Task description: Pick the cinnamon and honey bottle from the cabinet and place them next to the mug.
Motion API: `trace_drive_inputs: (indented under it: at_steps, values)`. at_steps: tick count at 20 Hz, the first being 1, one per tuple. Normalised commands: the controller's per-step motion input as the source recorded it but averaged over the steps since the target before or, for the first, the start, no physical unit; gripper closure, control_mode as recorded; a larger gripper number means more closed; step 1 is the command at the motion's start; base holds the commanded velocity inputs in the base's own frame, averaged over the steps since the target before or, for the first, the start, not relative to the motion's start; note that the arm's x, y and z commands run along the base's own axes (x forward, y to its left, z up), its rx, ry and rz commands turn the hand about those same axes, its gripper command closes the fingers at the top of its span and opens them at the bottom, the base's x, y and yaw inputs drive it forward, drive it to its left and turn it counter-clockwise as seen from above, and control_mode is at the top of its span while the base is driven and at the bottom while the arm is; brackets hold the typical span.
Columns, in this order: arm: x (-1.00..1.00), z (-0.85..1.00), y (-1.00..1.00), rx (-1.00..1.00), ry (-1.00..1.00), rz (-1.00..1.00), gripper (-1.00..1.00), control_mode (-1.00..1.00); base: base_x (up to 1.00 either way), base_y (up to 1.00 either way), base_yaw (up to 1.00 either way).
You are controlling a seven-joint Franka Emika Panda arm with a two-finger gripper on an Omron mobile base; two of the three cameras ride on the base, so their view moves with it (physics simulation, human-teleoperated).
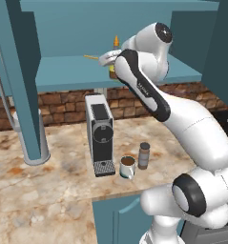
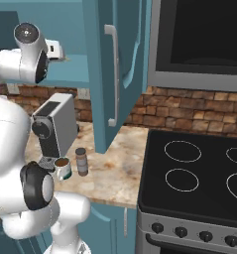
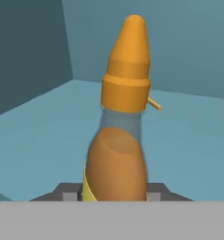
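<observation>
Mug (image 1: 127, 167), white, brown liquid inside, on counter; cinnamon (image 1: 144, 155) jar, brown, grey lid, just beside it. Arm reaches up into cabinet (image 1: 134, 71). Gripper (image 3: 114, 194) pinches honey bottle (image 3: 118, 140), amber, orange pointed cap, upright on shelf.

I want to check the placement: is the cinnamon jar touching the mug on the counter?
Apart. In the left base view a strip of bare counter separates the cinnamon jar from the mug; the right base view shows that gap too.
</observation>
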Motion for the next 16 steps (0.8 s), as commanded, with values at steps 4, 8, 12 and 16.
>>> trace_drive_inputs:
  at_steps: [4,8,12,16]
  values:
    - [-1.0,-0.38,-0.47,0.0,-0.09,0.0,1.0,-1.0,0.0,0.0,0.0]
    - [-1.0,-0.38,-0.58,0.0,-0.1,0.0,1.0,-1.0,0.0,0.0,0.0]
    - [-1.0,-0.19,-0.55,0.02,-0.1,0.0,1.0,-1.0,0.0,0.0,0.0]
    - [-0.85,-0.24,-0.41,0.0,-0.08,0.0,1.0,-1.0,0.0,0.0,0.0]
